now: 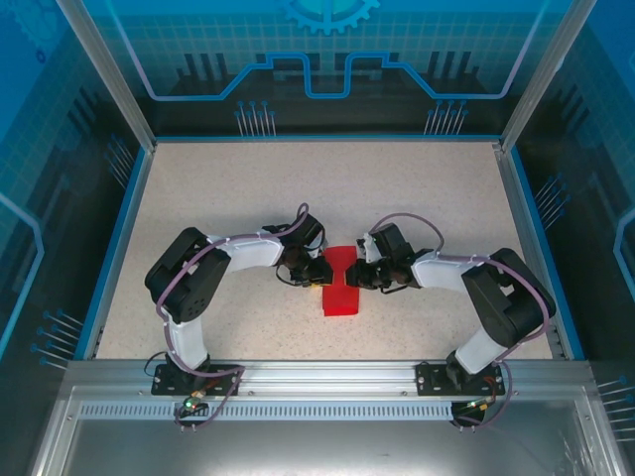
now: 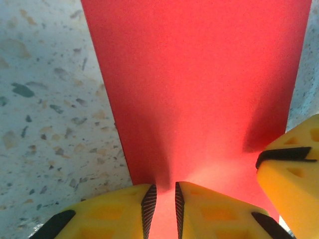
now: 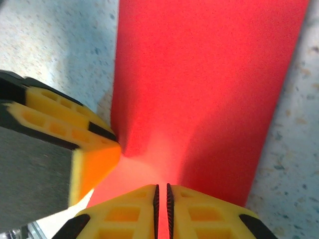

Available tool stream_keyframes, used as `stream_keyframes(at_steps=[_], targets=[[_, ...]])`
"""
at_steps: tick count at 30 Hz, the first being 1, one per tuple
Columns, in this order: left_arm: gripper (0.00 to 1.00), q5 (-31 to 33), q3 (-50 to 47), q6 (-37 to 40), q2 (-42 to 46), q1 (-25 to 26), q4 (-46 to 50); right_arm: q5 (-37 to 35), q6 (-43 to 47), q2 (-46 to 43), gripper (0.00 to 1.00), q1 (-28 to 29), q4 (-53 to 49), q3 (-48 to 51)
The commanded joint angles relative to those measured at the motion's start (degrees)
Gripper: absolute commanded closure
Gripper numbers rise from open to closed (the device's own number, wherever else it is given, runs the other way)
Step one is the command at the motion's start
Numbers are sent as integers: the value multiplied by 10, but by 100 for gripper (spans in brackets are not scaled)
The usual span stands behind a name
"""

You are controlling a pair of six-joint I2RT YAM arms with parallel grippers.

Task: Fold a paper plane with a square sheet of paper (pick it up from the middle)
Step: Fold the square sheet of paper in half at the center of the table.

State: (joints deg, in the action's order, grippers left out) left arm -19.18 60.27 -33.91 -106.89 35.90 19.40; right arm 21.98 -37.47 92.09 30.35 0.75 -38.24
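Note:
The square sheet of paper is bright red and lies mid-table, flat where both grippers meet over its far half. My left gripper comes in from the left. In the left wrist view its jaws stand a narrow gap apart with the flat red paper showing between them. My right gripper comes in from the right. Its pads are almost together, just over the paper. Each wrist view shows the other gripper's yellow finger close beside.
The speckled beige table is bordered by a blue rim, with an aluminium rail along the near edge where both arm bases are bolted. Blue printed walls enclose the back and sides.

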Motion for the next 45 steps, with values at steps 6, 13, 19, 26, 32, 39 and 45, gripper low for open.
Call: stream_keyframes(at_steps=[6, 13, 19, 26, 32, 39, 45], targets=[[76, 76, -18, 16, -42, 0, 74, -6, 38, 20, 85, 5, -66, 4], [76, 79, -17, 17, -45, 0, 77, -33, 72, 5, 85, 4, -117, 3], [76, 81, -16, 18, -46, 0, 80, -11, 64, -40, 84, 5, -128, 9], [76, 81, -13, 18, -45, 0, 81, 15, 29, -46, 84, 22, -87, -12], [76, 81, -8, 20, -48, 0, 81, 21, 28, 2, 84, 39, -63, -7], [76, 82, -5, 25, -52, 0, 86, 1, 60, 6, 84, 39, -116, 2], [76, 85, -4, 27, -54, 0, 90, 1, 71, -4, 84, 35, -144, 18]])
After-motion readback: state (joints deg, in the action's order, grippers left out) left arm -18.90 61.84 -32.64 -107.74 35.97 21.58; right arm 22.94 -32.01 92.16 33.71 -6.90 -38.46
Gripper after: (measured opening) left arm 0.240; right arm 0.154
